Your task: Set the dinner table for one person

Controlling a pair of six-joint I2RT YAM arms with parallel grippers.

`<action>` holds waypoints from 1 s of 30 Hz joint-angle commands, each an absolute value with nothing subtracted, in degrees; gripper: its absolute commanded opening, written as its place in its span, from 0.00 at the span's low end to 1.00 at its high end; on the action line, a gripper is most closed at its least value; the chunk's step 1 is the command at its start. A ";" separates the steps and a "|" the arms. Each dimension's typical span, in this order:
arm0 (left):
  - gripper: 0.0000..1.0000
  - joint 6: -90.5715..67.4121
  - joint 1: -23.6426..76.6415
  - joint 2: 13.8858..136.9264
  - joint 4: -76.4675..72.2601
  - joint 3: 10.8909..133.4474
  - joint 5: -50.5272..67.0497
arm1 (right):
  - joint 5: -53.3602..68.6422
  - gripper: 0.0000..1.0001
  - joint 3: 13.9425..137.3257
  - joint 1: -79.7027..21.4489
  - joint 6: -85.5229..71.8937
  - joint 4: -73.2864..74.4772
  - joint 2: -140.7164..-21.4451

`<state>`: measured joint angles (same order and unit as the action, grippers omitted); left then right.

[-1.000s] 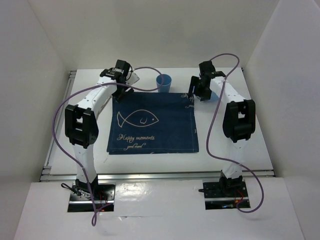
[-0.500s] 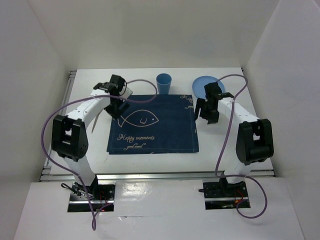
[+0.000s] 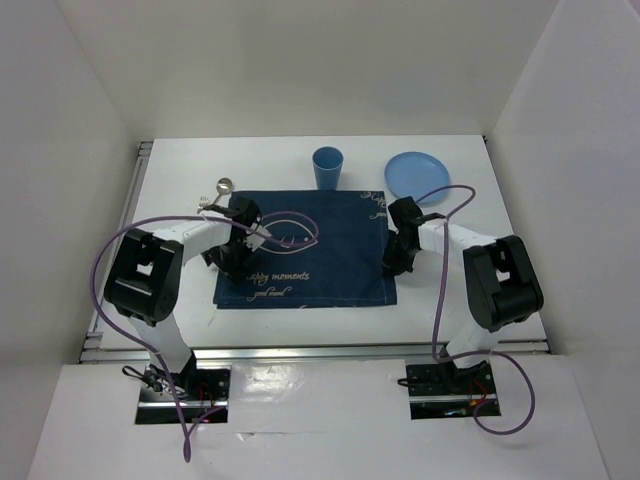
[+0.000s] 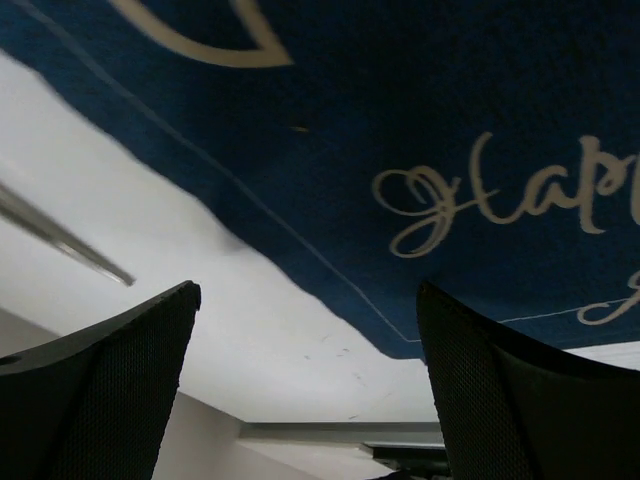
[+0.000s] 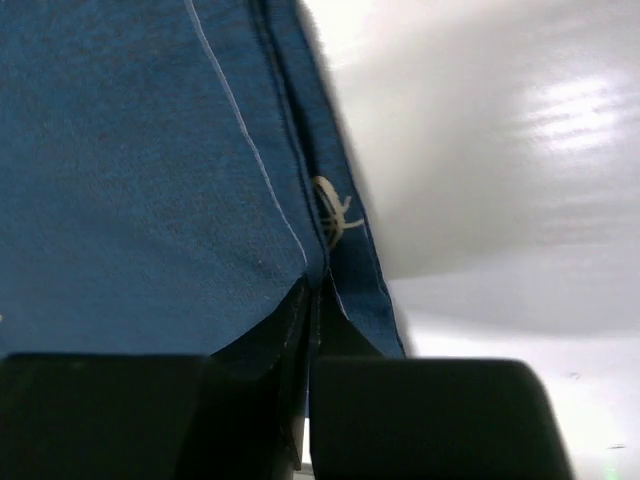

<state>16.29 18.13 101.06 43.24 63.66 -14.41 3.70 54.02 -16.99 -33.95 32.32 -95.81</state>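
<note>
On the white dinner table lies a dark blue fish-print placemat. My left gripper hovers over the mat's left edge near its front corner. In the left wrist view it is wide open, with only the mat and bare table under it. My right gripper sits at the mat's right edge. In the right wrist view it is shut, with a fold of the mat's hem pinched between the jaws.
A blue cup stands upright behind the mat and a blue plate lies at the back right. A spoon lies at the back left. A thin metal handle shows left of the mat. White walls enclose the table.
Both arms drew back from the mat's far corners toward its near half, which uncovered the plate. The right gripper closed on the mat's right edge. The left gripper stayed open.
</note>
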 commanded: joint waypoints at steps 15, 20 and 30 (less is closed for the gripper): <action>0.96 14.94 28.12 95.19 45.70 55.20 -6.42 | -0.79 0.00 43.87 -15.29 -43.68 37.00 -81.48; 0.97 14.94 28.12 95.71 44.65 56.33 -9.14 | -0.26 0.00 40.61 -15.29 -46.58 37.00 -80.77; 0.97 13.36 28.12 93.18 48.86 59.13 -8.26 | -5.70 0.40 44.28 -14.06 -44.13 36.56 -78.40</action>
